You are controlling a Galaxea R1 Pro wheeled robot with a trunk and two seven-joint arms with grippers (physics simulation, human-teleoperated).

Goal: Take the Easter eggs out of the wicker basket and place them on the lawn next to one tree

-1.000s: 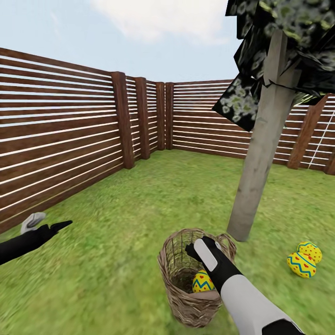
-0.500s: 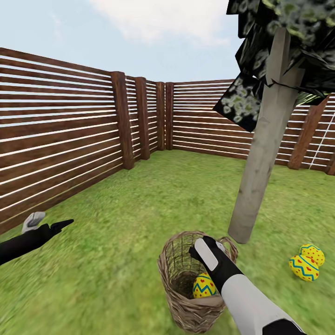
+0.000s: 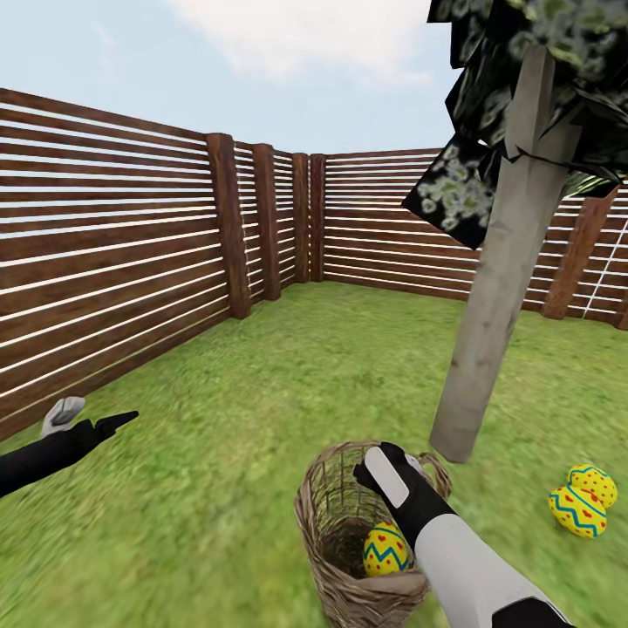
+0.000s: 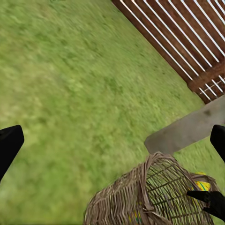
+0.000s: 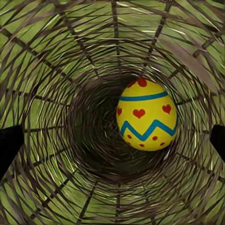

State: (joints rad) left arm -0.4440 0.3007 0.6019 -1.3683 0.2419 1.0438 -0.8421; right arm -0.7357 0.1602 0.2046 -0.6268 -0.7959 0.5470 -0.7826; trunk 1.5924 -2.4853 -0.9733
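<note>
The egg (image 5: 146, 115) in my brown woven basket (image 3: 324, 558) is yellow, with a blue zigzag, a blue band and red hearts. The lawn (image 3: 262, 392) is mottled green.

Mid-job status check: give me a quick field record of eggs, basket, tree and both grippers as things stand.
egg in basket: one Easter egg lying at the bottom of the wicker basket
eggs out: two eggs touching on the lawn, near the tree
right gripper: open, at the basket mouth, pointing at the egg
left gripper: open, empty, off to the side over grass
remaining: two eggs to move
</note>
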